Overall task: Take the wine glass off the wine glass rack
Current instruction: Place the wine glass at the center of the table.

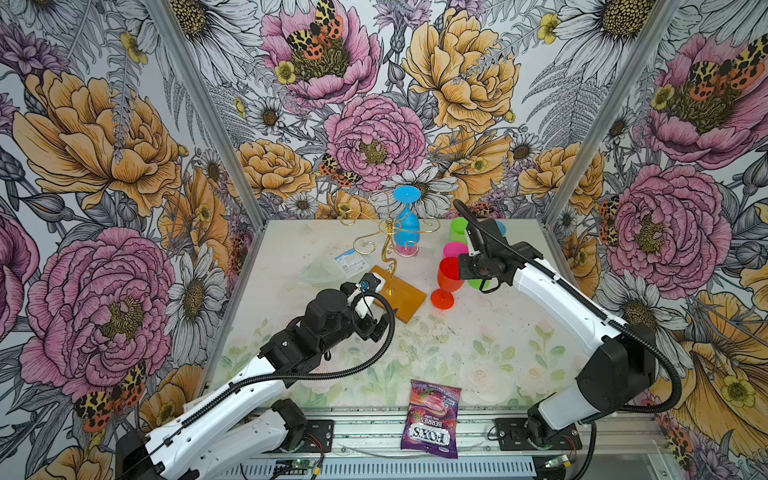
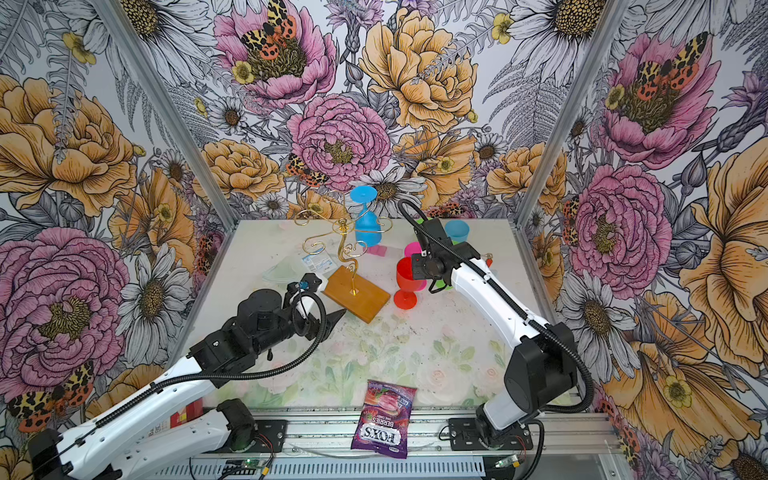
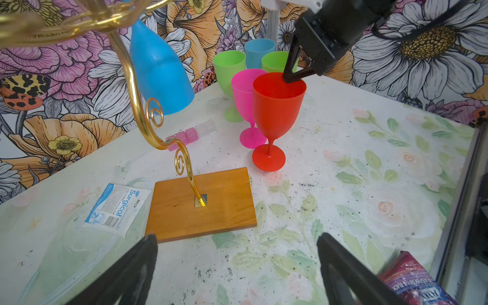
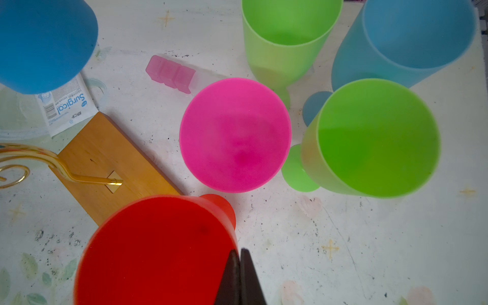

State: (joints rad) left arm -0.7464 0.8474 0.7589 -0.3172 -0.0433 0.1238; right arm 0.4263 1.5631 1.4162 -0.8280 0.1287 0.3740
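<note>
Your right claw [image 4: 240,252] is pinched on the rim of the red wine glass [image 3: 277,105], which stands on the counter [image 3: 343,211] beside the rack [image 1: 388,249]. Your left claw [image 3: 237,236] is wide apart. A blue glass [image 1: 405,230] hangs on the rack.

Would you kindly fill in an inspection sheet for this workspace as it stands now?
Surface: floral tabletop, black specks.
Job's things: blue wine glass hangs inverted on wine glass rack; red wine glass stands beside it.
Clutter: surgical packet, pink cube strip, candy pouch, pink glass, green glasses, pale blue glass.
Grippers: left gripper open, empty; right gripper shut on red wine glass's rim.
Cables: black conduit along each arm.
Surroundings: floral-papered walls.
</note>
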